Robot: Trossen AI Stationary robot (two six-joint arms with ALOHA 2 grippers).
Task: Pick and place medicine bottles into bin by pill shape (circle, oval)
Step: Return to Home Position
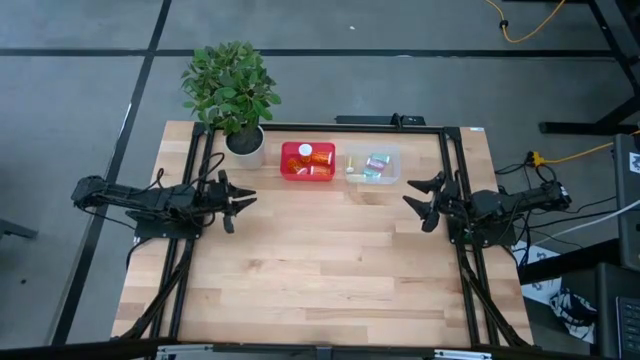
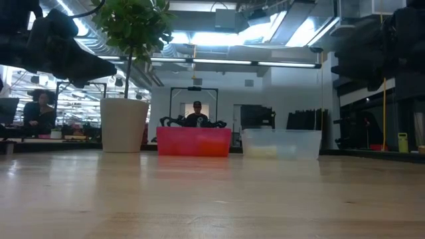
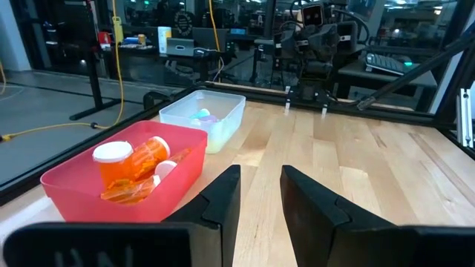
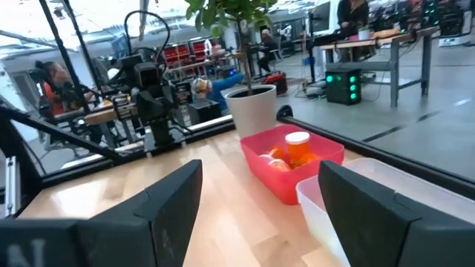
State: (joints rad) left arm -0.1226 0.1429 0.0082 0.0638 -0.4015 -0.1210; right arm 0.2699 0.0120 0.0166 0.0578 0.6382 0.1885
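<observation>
Several orange bottles with white caps (image 1: 311,158) lie in the red bin (image 1: 288,173) at the table's far side; they also show in the left wrist view (image 3: 137,162). Pastel bottles (image 1: 372,165) lie in the clear bin (image 1: 393,178) beside it. My left gripper (image 1: 243,201) hovers mostly shut and empty at the table's left, near the red bin. My right gripper (image 1: 418,192) hovers open and empty at the table's right, near the clear bin.
A potted plant (image 1: 233,95) in a white pot stands at the far left corner beside the red bin. Black frame rails (image 1: 190,260) run along the table's left and right sides. Bare wood (image 1: 330,260) spreads over the middle and near part.
</observation>
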